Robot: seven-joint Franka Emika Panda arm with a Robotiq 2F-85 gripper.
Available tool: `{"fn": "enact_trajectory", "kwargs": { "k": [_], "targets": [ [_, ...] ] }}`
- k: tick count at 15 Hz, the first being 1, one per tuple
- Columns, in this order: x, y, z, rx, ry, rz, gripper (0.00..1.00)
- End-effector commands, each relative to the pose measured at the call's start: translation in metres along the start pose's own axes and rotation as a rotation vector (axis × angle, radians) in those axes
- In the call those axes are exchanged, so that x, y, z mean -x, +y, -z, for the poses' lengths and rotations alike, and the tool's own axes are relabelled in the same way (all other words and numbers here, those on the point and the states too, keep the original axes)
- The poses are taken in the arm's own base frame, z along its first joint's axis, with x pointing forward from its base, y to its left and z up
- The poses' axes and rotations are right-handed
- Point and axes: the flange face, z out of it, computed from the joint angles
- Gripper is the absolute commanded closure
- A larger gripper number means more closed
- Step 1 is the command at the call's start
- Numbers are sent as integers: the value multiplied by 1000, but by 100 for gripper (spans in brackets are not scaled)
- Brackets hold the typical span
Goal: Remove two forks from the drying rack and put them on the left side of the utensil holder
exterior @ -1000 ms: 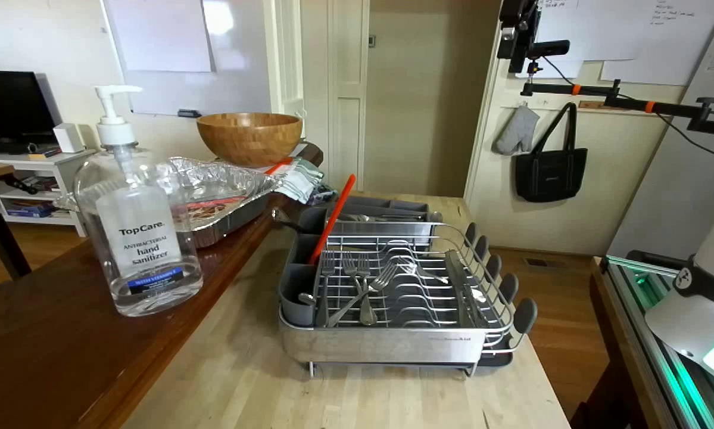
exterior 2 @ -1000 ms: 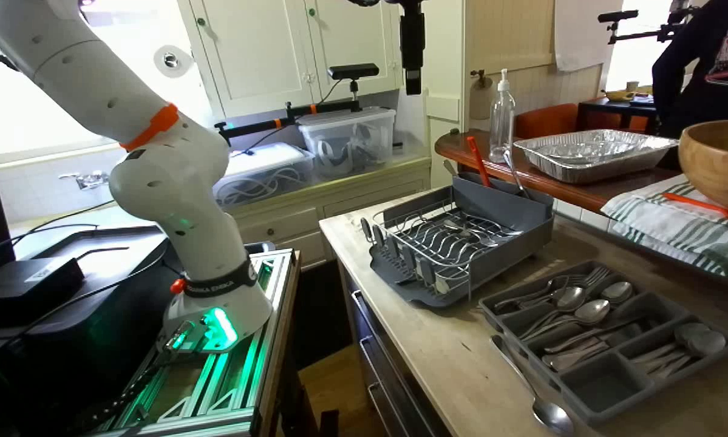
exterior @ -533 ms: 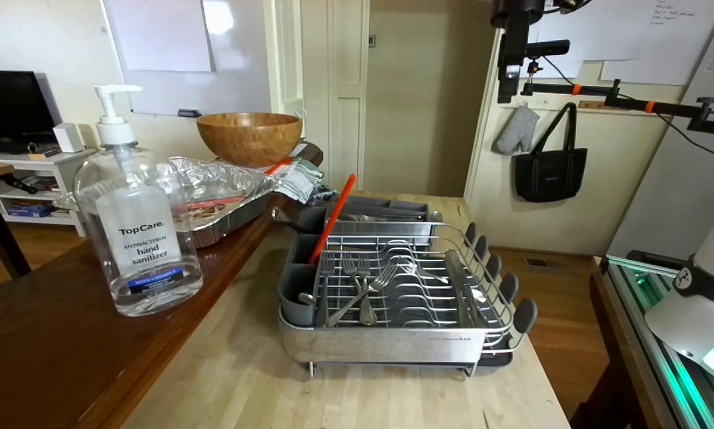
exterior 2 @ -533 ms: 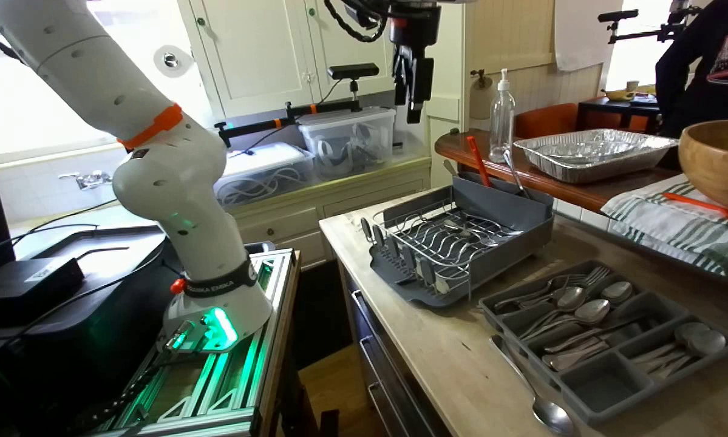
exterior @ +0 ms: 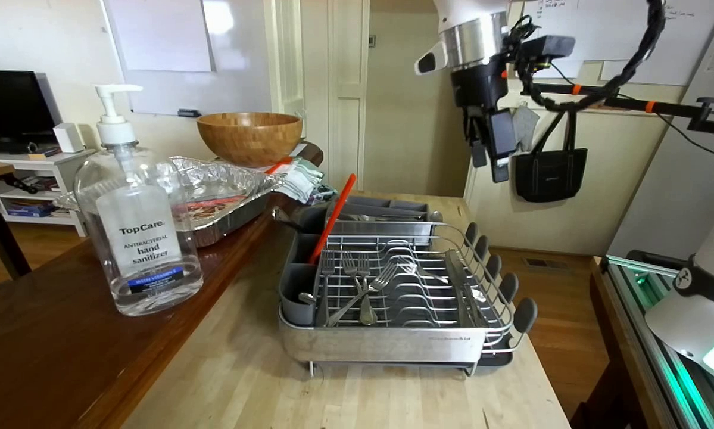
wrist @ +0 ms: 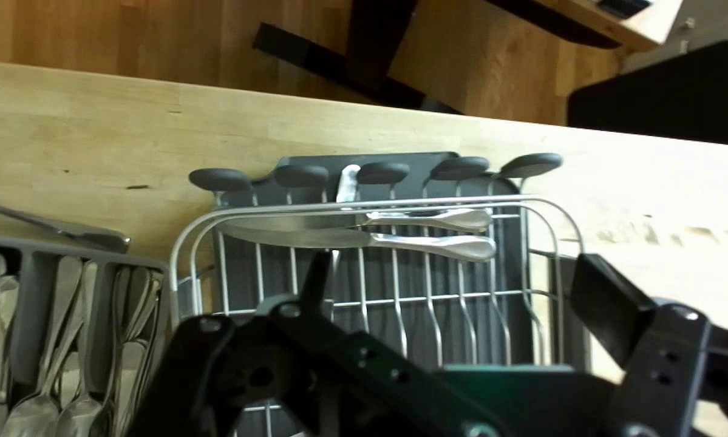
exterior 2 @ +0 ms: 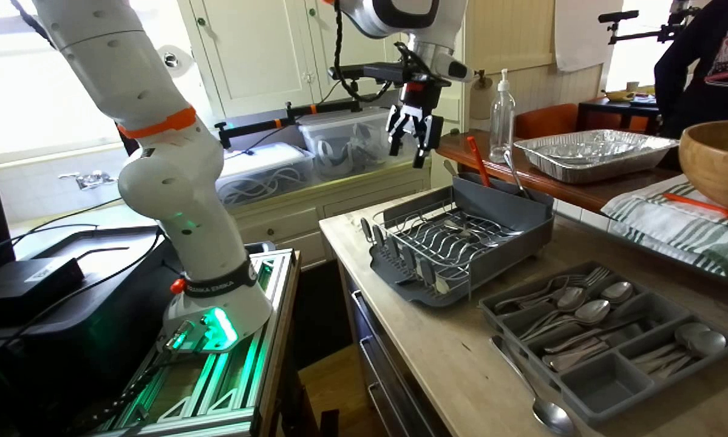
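Note:
The drying rack stands on the wooden counter; it also shows in an exterior view and in the wrist view. Several silvery forks lie in it, among them a slanted fork crossing another fork. The utensil holder is the dark grey caddy along the rack's side, also seen in an exterior view. My gripper is open and empty, above the rack in an exterior view. In the wrist view my fingers are wide apart; the forks are hidden there.
Two knives lie in the rack. An orange-red-handled utensil sticks up from the caddy. A grey cutlery tray and a large spoon are on the counter. A sanitizer bottle and a wooden bowl stand nearby.
My gripper has come down from the top of the exterior views toward the rack, and its fingers now show spread apart. The forks, the rack and the caddy have not moved.

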Motion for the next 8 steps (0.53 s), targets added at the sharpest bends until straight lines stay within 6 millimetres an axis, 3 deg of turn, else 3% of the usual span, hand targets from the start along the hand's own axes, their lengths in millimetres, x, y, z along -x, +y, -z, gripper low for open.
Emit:
{"fn": "enact_trajectory", "kwargs": {
  "k": [1, 6, 8],
  "targets": [
    [-8, -2, -9, 9, -15, 8, 0],
    [-3, 1, -1, 9, 2, 0, 0],
    [-10, 0, -10, 32, -7, 96, 0]
  ]
}}
